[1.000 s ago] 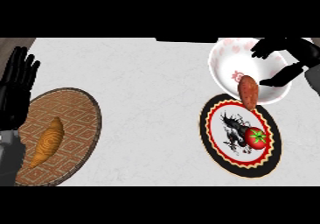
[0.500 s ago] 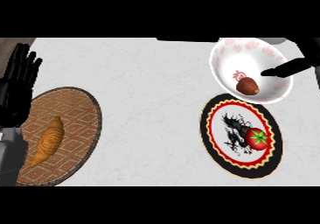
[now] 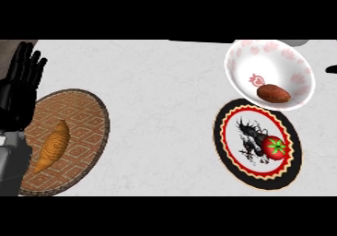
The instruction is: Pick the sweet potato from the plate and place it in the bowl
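The sweet potato now lies free in the white bowl at the counter's far right corner. The right hand has pulled back to the right edge; whether it is spread, I cannot tell. The plate keeps its tomato. The left hand rests, fingers spread, at the left edge.

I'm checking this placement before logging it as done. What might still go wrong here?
The brown sweet potato lies low against the near wall of the white bowl with pink flowers, so it might roll. The bowl's edge overlaps the black-and-red patterned plate; a nudge there might shift the red tomato.
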Motion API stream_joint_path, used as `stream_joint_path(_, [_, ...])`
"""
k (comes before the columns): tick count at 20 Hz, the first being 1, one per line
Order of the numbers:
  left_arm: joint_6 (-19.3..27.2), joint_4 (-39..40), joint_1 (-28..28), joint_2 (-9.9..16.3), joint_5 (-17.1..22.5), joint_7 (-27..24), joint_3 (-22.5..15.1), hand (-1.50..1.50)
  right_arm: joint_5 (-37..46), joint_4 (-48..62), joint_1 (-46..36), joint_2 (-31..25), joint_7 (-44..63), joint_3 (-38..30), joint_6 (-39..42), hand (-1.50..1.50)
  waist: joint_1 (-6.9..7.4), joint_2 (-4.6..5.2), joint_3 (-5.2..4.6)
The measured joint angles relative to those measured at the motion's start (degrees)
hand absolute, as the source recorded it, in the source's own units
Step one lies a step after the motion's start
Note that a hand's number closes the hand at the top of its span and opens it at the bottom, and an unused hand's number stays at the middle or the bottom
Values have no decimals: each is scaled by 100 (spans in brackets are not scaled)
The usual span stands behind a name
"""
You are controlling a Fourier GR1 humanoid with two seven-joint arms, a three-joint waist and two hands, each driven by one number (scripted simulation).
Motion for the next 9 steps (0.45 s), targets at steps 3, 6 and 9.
stream_joint_path(3, [-17,28,-18,5,2,-12,12,0,-144,54,181,-297,-119,-155,295,-150,15,23,9])
stream_joint_path(6, [-44,33,42,-32,5,-93,4,0,-248,92,331,-618,-194,-268,634,-150,48,47,17])
stream_joint_path(9, [-58,-6,37,-63,9,-124,-19,0,-303,101,508,-786,-293,-328,818,-150,90,75,32])
